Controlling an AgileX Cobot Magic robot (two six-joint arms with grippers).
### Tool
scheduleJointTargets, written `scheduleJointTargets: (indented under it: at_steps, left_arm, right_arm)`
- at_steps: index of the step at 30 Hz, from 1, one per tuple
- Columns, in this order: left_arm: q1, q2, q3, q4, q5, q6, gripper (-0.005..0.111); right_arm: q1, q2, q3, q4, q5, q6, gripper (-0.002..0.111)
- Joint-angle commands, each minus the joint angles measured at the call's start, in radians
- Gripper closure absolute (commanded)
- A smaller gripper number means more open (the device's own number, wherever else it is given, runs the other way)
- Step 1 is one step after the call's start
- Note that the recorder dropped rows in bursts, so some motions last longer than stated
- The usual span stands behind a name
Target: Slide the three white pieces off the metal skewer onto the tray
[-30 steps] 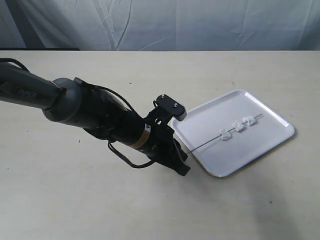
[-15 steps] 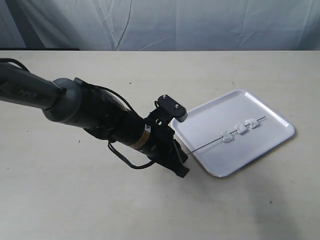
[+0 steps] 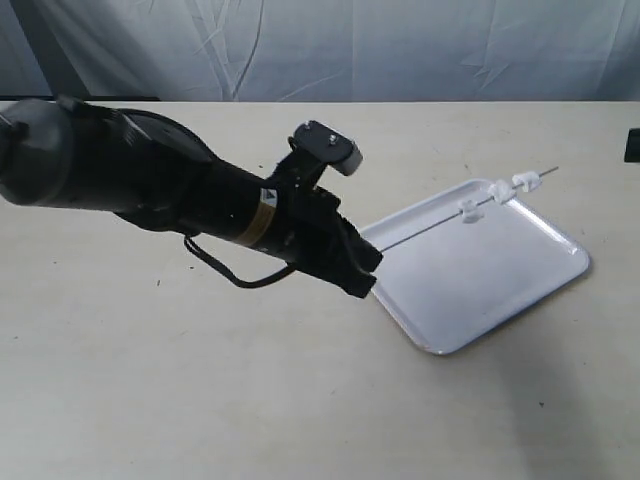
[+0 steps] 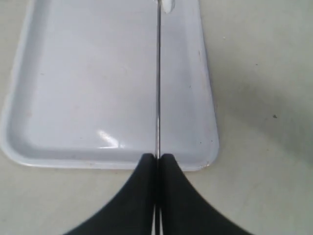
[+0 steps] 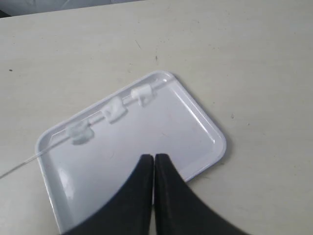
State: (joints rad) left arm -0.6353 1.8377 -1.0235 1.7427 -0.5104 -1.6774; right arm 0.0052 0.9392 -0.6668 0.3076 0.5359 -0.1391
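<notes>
Firstly, the left gripper is clamped on the metal skewer, with its jaws pressed against the rod. In the exterior view the skewer is directed toward 2 o'clock across the tray. The three white pieces are threaded near its far end, by the tray's 12 o'clock corner. The right gripper is held off to the right of the tray, fingers together and empty. The tray is supported by the table.
</notes>
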Motion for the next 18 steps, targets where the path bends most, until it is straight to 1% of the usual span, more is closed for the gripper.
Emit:
scheduleJointTargets:
  at_steps: [1,4,6,8,11,14,16,18]
  left_arm:
    - [0.080,-0.101,0.069,0.002,-0.034,-0.022,0.107]
    - [0.128,-0.145,0.116,0.002,-0.102,-0.020,0.107]
    - [0.137,-0.170,0.137,0.002,-0.127,-0.008,0.107]
    - [0.137,-0.196,0.156,-0.022,-0.144,0.018,0.107]
    - [0.137,-0.235,0.184,-0.135,-0.186,0.098,0.107]
    - [0.137,-0.261,0.214,-0.184,-0.192,0.134,0.107]
    - [0.137,-0.266,0.229,-0.203,-0.203,0.143,0.107]
    - [0.137,-0.266,0.244,-0.250,-0.253,0.179,0.107]
  right_arm:
    - [-0.005,0.004,0.053,0.057,-0.083,0.022,0.095]
    - [-0.005,0.004,0.071,0.147,-0.128,0.024,0.084]
    - [-0.005,0.006,0.073,0.215,-0.140,0.024,0.078]
    - [-0.005,0.019,0.073,0.286,-0.142,0.024,0.075]
    - [-0.005,0.058,0.073,0.375,-0.125,-0.004,0.072]
    - [-0.005,0.098,0.073,0.442,-0.112,-0.012,0.072]
    - [-0.005,0.122,0.073,0.547,-0.100,-0.065,0.073]
    - [-0.005,0.141,0.073,0.694,-0.088,-0.170,0.073]
